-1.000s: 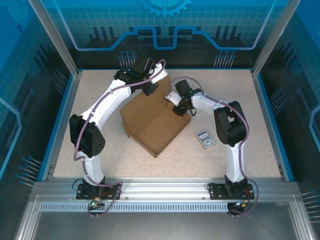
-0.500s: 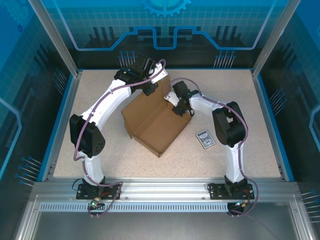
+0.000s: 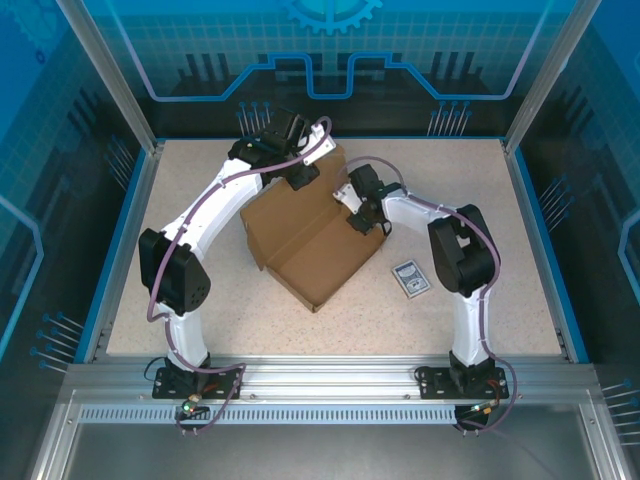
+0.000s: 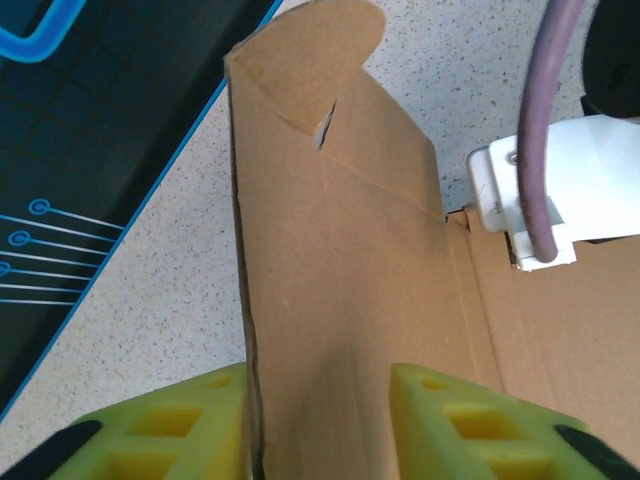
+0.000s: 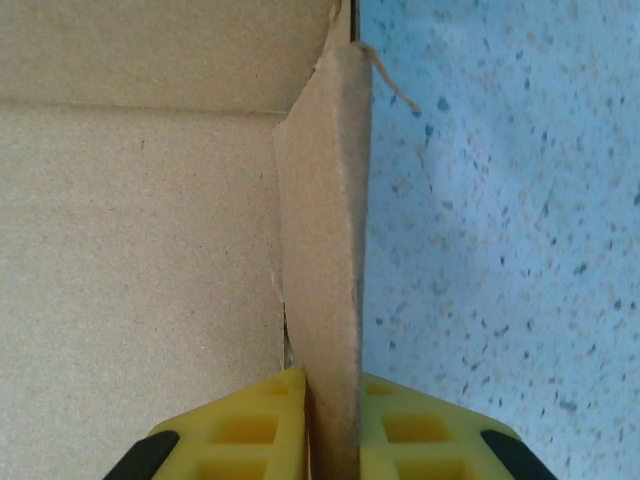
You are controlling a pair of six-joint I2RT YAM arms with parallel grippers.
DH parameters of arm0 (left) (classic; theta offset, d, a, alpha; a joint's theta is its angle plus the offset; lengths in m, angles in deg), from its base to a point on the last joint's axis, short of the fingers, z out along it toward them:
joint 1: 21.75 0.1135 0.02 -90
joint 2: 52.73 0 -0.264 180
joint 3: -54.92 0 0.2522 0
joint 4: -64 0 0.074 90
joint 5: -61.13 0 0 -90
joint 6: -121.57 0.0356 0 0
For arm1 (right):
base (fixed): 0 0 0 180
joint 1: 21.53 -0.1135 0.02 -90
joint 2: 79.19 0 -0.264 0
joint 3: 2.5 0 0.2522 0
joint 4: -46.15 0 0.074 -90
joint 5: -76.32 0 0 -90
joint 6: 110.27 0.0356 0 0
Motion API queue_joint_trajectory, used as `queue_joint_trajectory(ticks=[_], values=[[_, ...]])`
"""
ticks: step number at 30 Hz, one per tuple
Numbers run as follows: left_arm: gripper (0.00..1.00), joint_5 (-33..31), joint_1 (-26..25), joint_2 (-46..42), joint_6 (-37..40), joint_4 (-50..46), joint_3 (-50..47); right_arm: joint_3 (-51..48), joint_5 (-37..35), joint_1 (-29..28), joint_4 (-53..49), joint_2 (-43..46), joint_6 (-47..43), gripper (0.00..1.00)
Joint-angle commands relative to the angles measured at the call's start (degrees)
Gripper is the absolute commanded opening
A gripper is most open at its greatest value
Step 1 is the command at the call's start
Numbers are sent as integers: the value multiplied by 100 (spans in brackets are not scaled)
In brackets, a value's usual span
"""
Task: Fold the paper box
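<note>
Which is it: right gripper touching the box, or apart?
Touching. The right wrist view shows the right gripper with its yellow fingers clamped on both faces of a wall of the box, no gap either side.

We see two slim arms, the left arm [image 3: 215,205] and the right arm [image 3: 455,250], in glossy white shells with bulky black joint housings. A purple cable [image 4: 545,120] runs along each, plugged into a white block [image 4: 530,200]. Black bases [image 3: 195,378] sit toward 6 o'clock. The left gripper [image 4: 318,380] and right gripper [image 5: 332,380] carry yellow, hollow-ribbed fingers [image 4: 170,430] with black outer trim.
</note>
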Motion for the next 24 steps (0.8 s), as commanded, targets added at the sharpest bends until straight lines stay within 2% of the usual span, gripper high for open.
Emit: queue_joint_trajectory(ticks=[1, 11, 16, 20, 24], values=[[44, 122, -27, -271, -142, 172, -91, -282, 24, 64, -290, 251, 279, 15], [61, 332, -27, -646, -483, 526, -144, -681, -217, 71, -285, 499, 661, 14], [68, 255, -27, -1293, -1097, 952, -595, -723, -277, 99, -368, 586, 891, 14], [74, 90, -23, -2321, -2030, 1700, -1680, -727, -321, 157, -452, 614, 1071, 13], [82, -449, 20, -3664, -3497, 2775, -3393, -666, -262, 289, -549, 609, 1229, 12]])
